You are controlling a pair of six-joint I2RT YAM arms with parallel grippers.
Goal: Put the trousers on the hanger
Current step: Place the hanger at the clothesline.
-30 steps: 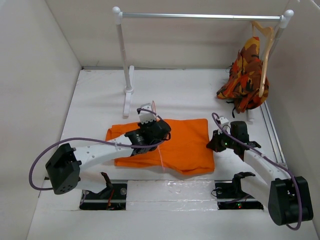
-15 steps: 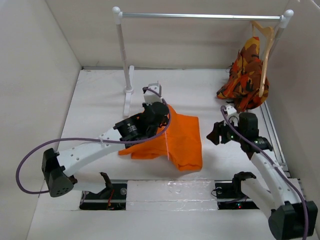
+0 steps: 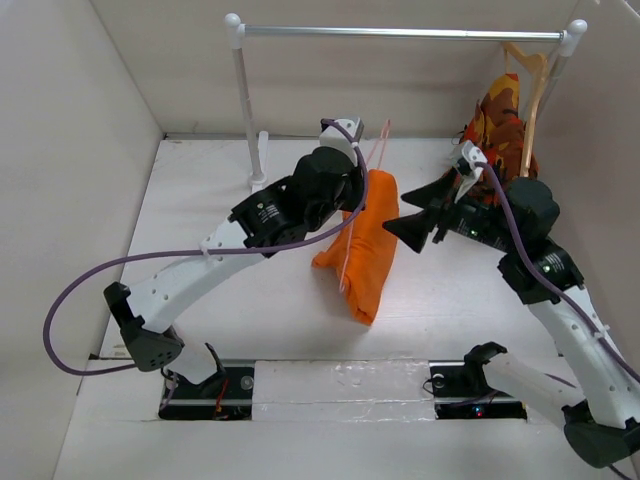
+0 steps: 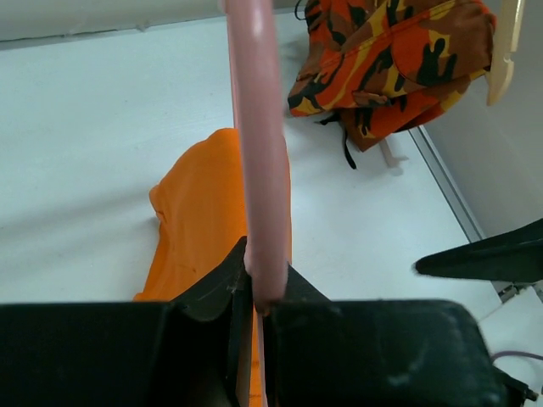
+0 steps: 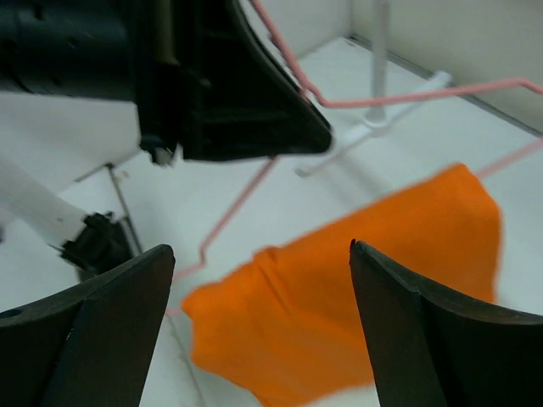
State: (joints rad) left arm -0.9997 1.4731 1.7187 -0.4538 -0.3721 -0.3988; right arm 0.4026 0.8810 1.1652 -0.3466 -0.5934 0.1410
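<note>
Top view: your left gripper (image 3: 357, 188) held the hanger (image 3: 378, 150) mid-frame, with the trousers (image 3: 365, 250) draped over it.
Left wrist: its jaws were clamped on the wire.
Right wrist: your right gripper (image 5: 254, 331) gaped open facing the cloth. Steady the drape and lift level.

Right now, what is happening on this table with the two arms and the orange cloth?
The left tool is shut on the pink hanger and holds it up above the table. The orange trousers hang from it in a folded bundle, and their lower end seems to reach the table. The right tool is open and points at the trousers from the side, gripping nothing. A patterned garment hangs from the rail at the back right.
</note>
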